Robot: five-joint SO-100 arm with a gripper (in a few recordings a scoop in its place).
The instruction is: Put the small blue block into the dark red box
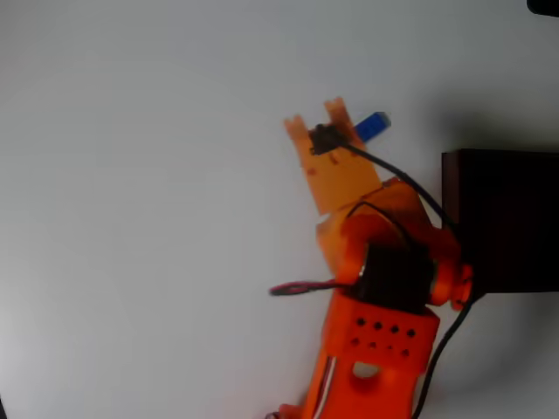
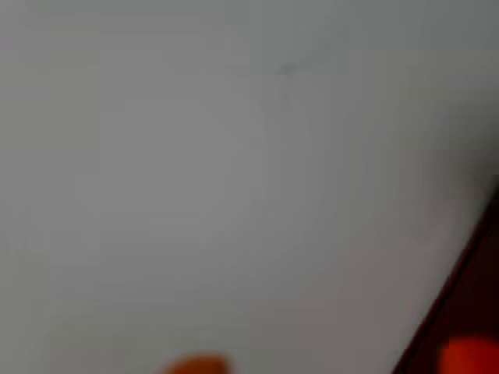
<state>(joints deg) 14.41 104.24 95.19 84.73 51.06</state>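
The dark red box sits to the right of and below the orange gripper in the overhead view, whose fingers stand apart and empty, with the small blue block just beside its right finger, probably light, rigid, best pinched across its narrow sides.

Overhead looks straight down; blurred wrist view hugs the table.

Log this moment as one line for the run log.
tool open | small blue block on table, right of tool, ungrasped | dark red box apart, right edge
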